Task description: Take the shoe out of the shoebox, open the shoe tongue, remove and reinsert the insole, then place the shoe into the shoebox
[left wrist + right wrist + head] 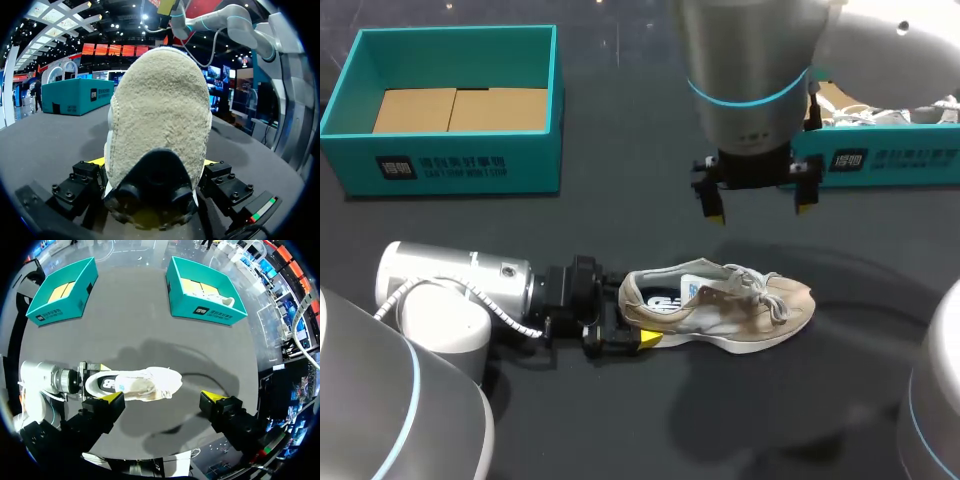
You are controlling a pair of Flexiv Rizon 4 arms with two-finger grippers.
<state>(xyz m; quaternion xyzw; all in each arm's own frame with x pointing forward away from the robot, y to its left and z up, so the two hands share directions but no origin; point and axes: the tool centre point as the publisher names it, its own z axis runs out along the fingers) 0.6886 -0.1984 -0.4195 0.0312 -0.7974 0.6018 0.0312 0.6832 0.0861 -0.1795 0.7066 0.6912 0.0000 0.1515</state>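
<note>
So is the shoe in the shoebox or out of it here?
Out. The shoe stands sole-down on the table, clear of the left shoebox and the right shoebox, its heel held by the left gripper.

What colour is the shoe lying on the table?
The shoe is beige suede, with a white sole and white laces; the head view shows it best.

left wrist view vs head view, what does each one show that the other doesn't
Only the left wrist view: the shoe's suede heel close up, between the left gripper's fingers. Only the head view: the whole shoe with laces and insole, and both shoeboxes, one without a shoe, one holding another shoe. Both: the left gripper clamped on the heel, and the right arm.
</note>
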